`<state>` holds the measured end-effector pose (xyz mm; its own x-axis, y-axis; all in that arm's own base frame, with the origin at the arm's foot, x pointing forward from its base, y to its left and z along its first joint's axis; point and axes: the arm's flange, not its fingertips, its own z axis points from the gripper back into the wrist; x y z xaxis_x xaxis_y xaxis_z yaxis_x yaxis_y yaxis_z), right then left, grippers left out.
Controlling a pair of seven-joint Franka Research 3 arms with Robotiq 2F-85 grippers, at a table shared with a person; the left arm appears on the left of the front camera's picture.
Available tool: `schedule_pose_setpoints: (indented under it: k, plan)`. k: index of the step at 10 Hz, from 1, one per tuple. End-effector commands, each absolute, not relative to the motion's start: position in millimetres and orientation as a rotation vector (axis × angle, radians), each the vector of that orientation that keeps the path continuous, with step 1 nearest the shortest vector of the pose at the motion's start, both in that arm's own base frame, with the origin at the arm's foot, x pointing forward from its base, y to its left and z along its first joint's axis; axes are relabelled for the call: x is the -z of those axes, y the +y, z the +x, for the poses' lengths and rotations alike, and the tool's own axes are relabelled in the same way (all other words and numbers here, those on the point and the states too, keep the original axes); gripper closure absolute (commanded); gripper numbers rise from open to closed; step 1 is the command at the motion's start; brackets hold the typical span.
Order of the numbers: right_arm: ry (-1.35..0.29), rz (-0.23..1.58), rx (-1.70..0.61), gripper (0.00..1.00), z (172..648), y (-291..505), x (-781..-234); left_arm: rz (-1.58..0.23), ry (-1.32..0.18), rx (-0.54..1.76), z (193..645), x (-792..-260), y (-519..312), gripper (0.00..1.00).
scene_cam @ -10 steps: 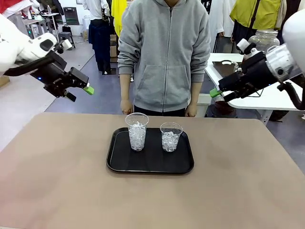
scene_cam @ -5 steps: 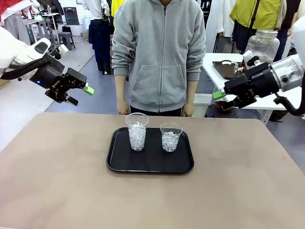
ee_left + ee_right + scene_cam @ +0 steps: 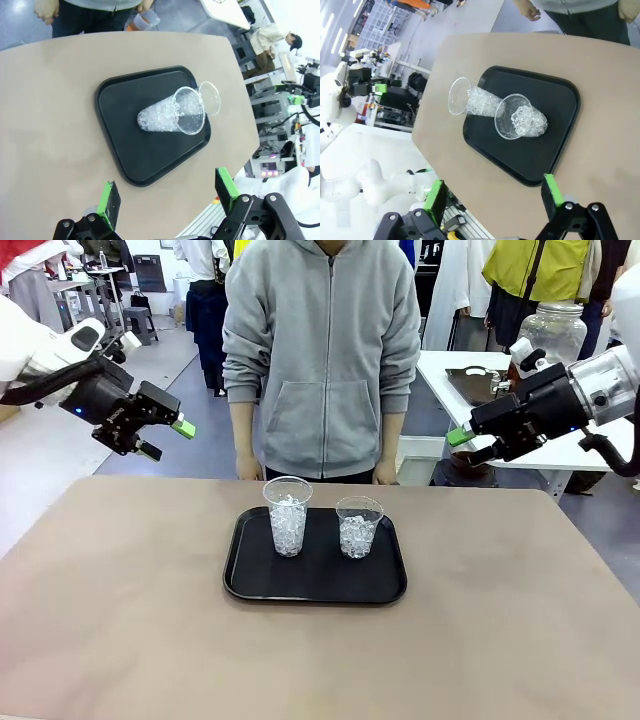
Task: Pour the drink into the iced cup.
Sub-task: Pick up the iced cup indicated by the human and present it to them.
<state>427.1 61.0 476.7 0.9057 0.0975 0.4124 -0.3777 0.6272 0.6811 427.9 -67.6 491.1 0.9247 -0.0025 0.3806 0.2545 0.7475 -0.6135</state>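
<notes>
My left gripper [image 3: 168, 439] and right gripper [image 3: 468, 445] hover high on either side of the table [image 3: 120, 620], both spread wide and holding nothing. On the black tray [image 3: 315, 590] in the middle stand two clear cups of ice, a taller cup [image 3: 288, 517] and a shorter cup [image 3: 359, 527], side by side, neither with any drink in it. Beyond the far edge stands the person [image 3: 320, 360], with nothing in either hand. I judge nothing is poured yet; the whole pour remains
</notes>
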Motion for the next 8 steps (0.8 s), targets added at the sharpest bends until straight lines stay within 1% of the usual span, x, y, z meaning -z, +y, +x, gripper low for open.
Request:
schedule_pose_setpoints:
  k: [1, 3, 5, 7, 8]
  plan:
    - [-0.253, 1.01, -0.151, 0.0, 448.0, 50.9, -476.3, -0.884, -0.329, 0.095, 439.6, -486.6, -45.7, 0.0]
    - [-0.21, 1.097, -0.086, 0.0, 461.2, 38.4, -464.6, -1.037, -0.254, 0.024, 455.9, -469.0, -23.6, 0.0]
    - [-0.159, 1.198, -0.023, 0.0, 471.4, 26.4, -447.8, -1.148, -0.203, -0.009, 464.6, -449.5, -8.3, 0.0]
    - [-0.086, 1.311, 0.049, 0.0, 482.3, 15.7, -426.8, -1.255, -0.187, -0.004, 469.5, -429.0, 2.5, 0.0]
    - [-0.069, 1.337, 0.071, 0.0, 488.4, 13.5, -420.0, -1.278, -0.183, -0.008, 472.9, -423.5, 3.9, 0.0]
